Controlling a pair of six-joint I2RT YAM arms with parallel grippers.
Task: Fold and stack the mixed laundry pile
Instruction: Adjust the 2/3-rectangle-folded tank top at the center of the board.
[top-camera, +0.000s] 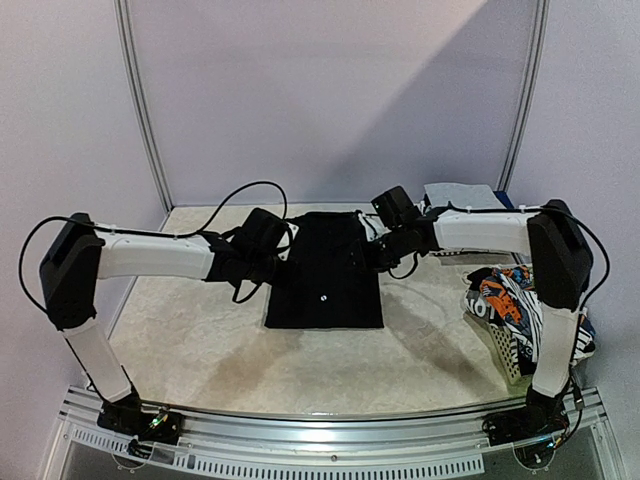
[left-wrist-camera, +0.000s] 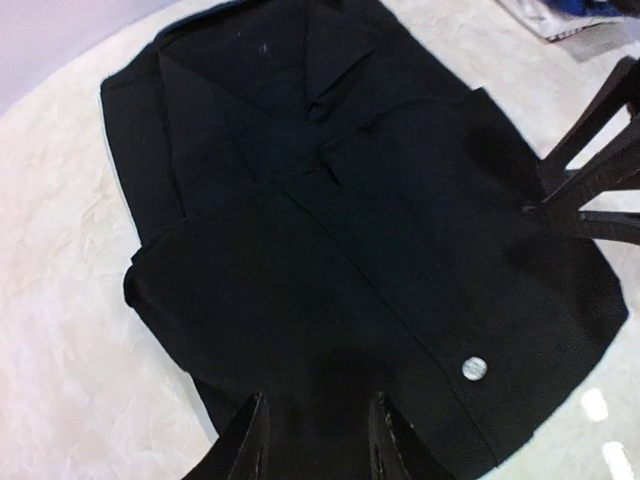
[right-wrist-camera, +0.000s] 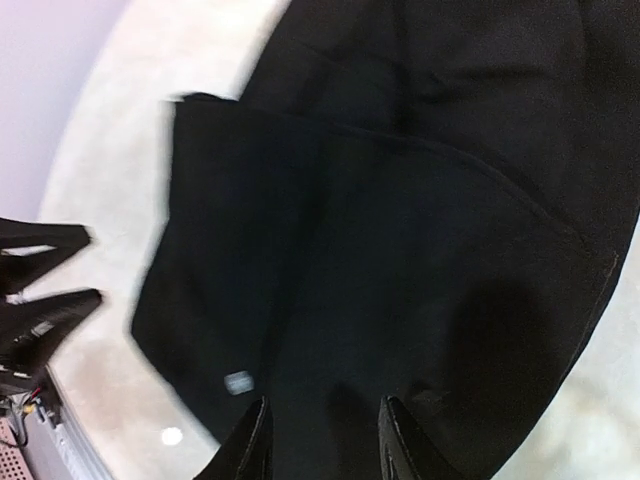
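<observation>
Pale tabletop (top-camera: 200, 340) bears a limp black top (top-camera: 325, 290), likely best pinched at corners; left gripper (left-wrist-camera: 320, 402) and right gripper (right-wrist-camera: 325, 404) gape empty.

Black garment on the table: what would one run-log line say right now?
garment: black top, folded flat | left pincer: open at its left edge | right pincer: open at its right edge

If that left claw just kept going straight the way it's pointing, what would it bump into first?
Most likely the black garment lying flat in front of it. The left claw points down across it, and dark cloth fills the space right ahead of its fingers. How much gap remains is hard to judge.
</observation>
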